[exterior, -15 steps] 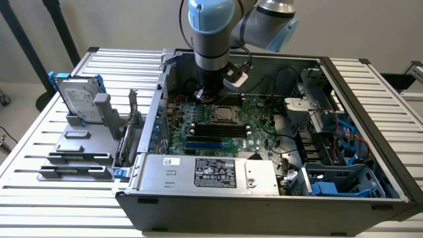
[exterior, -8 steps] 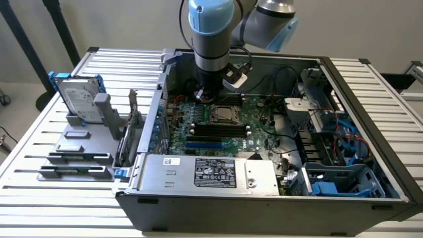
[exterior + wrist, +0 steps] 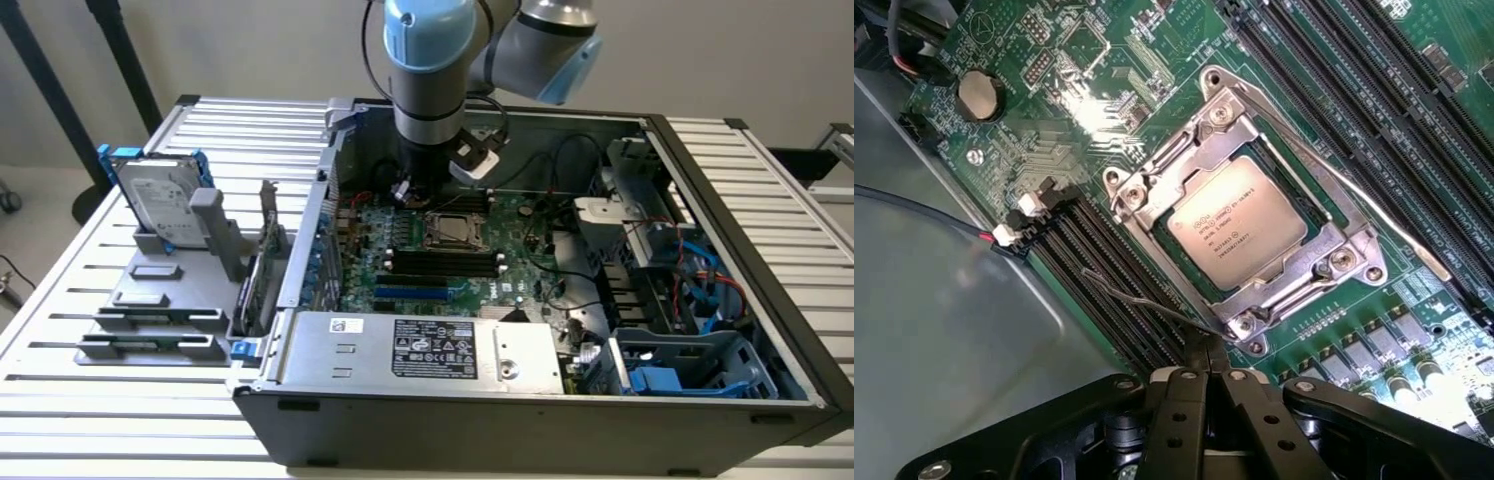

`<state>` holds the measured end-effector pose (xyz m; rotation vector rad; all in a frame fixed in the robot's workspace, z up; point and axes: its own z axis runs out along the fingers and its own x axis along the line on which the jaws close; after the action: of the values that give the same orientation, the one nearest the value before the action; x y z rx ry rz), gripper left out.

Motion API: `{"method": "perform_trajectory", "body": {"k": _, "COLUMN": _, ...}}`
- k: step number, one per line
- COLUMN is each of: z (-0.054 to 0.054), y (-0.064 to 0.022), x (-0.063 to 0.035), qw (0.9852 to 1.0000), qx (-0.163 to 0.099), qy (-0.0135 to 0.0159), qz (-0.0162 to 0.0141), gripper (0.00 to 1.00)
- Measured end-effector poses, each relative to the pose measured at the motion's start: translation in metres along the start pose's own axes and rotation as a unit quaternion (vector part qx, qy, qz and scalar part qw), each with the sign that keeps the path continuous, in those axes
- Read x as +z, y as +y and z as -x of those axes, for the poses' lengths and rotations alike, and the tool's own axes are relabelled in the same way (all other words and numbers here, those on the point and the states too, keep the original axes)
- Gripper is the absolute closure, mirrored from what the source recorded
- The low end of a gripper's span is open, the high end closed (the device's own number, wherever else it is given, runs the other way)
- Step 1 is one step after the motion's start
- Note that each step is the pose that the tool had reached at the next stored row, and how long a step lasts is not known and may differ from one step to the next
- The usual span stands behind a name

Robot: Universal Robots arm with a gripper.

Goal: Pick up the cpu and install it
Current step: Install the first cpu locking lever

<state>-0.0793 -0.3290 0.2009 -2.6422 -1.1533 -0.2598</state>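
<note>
The cpu (image 3: 1239, 222), a square chip with a shiny silver top and printed text, lies flat inside the metal socket frame (image 3: 1344, 260) on the green motherboard (image 3: 1054, 160). In the exterior view the cpu (image 3: 450, 230) sits mid-board inside the open computer case (image 3: 534, 410). My gripper (image 3: 407, 192) hangs just above the board, a little toward the exterior view's left of the socket. In the wrist view the gripper (image 3: 1204, 365) has its black fingers closed together with nothing between them, close to the socket's corner and apart from the chip.
Dark memory slots (image 3: 1104, 260) flank the socket on both sides. A silver power supply (image 3: 427, 345) fills the case front, with cables and blue drive bays (image 3: 694, 270) at the exterior view's right. A hard drive in a blue frame (image 3: 158, 200) stands on a grey holder (image 3: 154, 300) outside the case.
</note>
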Motion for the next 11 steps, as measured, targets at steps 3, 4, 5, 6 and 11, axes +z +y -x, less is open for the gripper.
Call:
{"method": "perform_trajectory", "body": {"k": 3, "z": -0.0019, "y": 0.0021, "x": 0.0002, "qw": 1.0, "qx": 0.001, "qy": -0.0029, "qz": -0.0002, "gripper": 0.89}}
{"method": "perform_trajectory", "body": {"k": 4, "z": -0.0027, "y": 0.0029, "x": 0.0002, "qw": 1.0, "qx": 0.001, "qy": -0.004, "qz": 0.0004, "gripper": 0.89}}
{"method": "perform_trajectory", "body": {"k": 5, "z": -0.0034, "y": 0.0037, "x": 0.0003, "qw": 1.0, "qx": 0.001, "qy": -0.0049, "qz": 0.0012, "gripper": 0.89}}
{"method": "perform_trajectory", "body": {"k": 6, "z": -0.004, "y": 0.0044, "x": 0.0004, "qw": 1.0, "qx": 0.001, "qy": -0.0058, "qz": 0.002, "gripper": 0.89}}
{"method": "perform_trajectory", "body": {"k": 11, "z": -0.0064, "y": 0.0062, "x": 0.0007, "qw": 0.9999, "qx": 0.002, "qy": -0.0094, "qz": 0.0035, "gripper": 0.89}}
